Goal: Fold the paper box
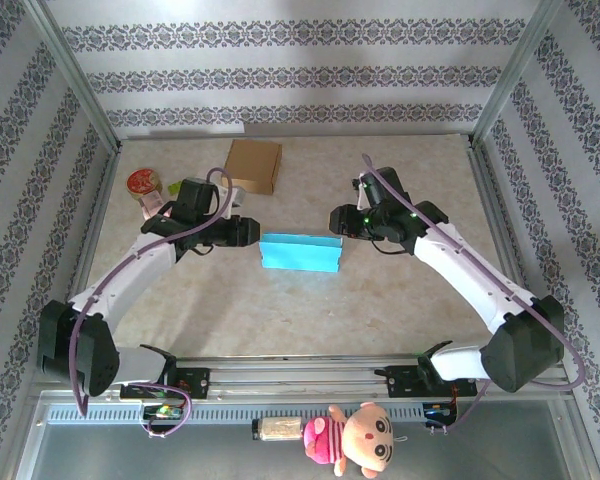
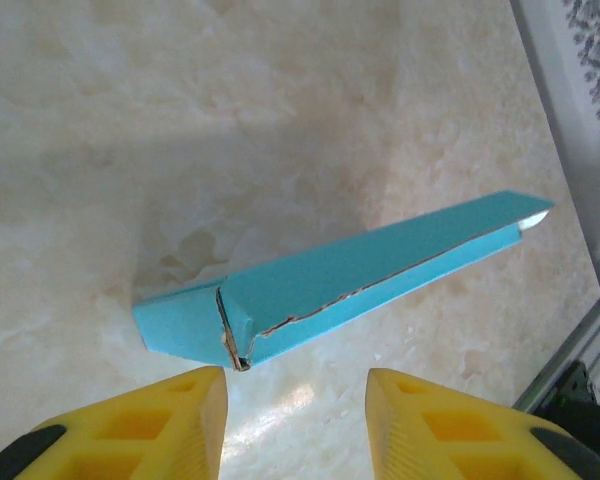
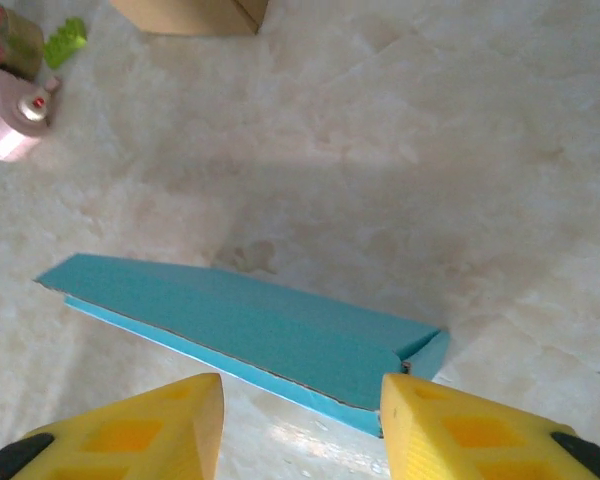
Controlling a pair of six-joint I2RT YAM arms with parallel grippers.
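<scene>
Jaws both gape empty, flanking the partly folded box [image 1: 300, 252]; you seem between folds, so grip an end next.

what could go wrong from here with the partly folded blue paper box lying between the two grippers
1. The partly folded blue paper box lies loose on the smooth table. With the left gripper and right gripper both open and off it, a push from one end may slide it instead of folding it.
2. Its near edge looks ragged in the left wrist view, so a hard pinch there could tear it.
</scene>
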